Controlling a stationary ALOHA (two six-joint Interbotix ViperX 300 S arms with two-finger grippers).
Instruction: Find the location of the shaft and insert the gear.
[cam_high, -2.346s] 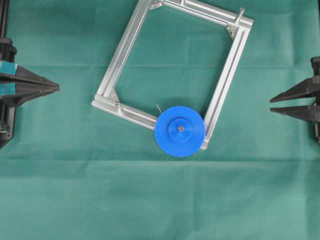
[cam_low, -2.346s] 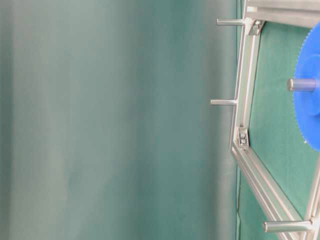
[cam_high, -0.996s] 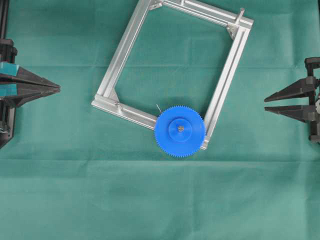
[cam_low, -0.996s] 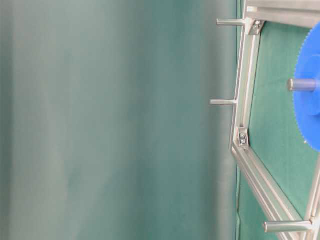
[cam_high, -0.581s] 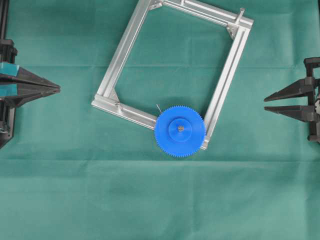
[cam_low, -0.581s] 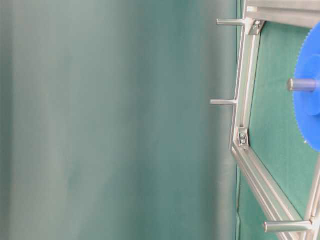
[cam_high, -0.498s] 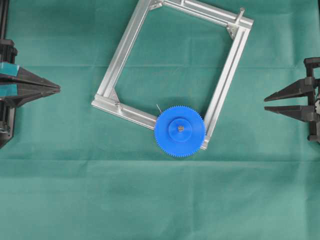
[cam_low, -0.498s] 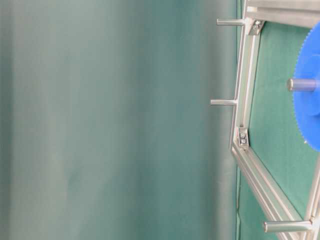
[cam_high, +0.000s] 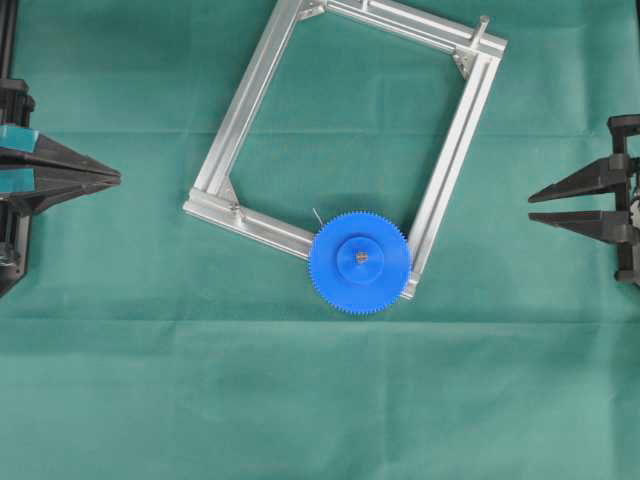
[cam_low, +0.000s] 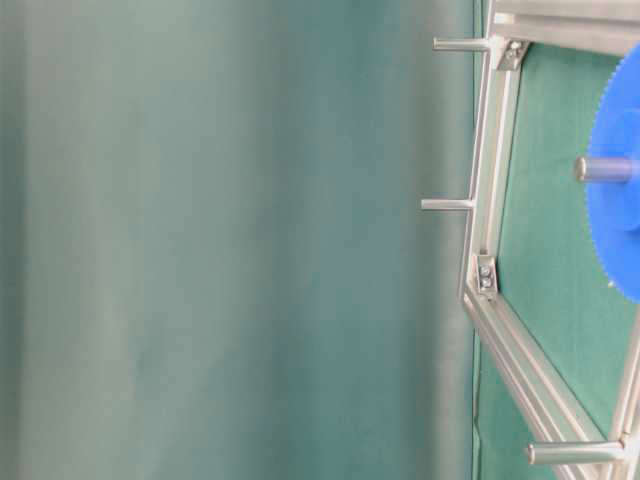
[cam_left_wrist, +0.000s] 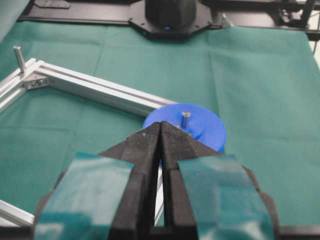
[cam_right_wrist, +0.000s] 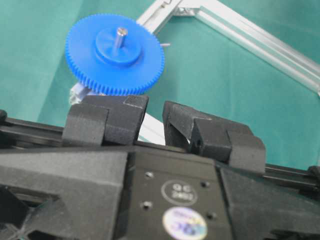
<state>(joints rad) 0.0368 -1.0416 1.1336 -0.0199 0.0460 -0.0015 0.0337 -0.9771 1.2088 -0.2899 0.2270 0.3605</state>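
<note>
The blue gear lies flat on the lower corner of the aluminium frame, with the shaft showing as a grey dot through its hub. The shaft's tip stands above the gear's hub in the right wrist view, and likewise the shaft above the gear in the left wrist view. My left gripper is shut and empty, far left of the frame. My right gripper hangs at the right edge, tips apart, holding nothing.
A longer silvery peg juts from the frame's top right corner bracket. Other pegs stick out of the frame in the table-level view. Green cloth covers the table. An arm base sits behind the frame.
The right gripper drew slightly inward and downward early on, then stayed still. Gear, frame and left gripper have not moved.
</note>
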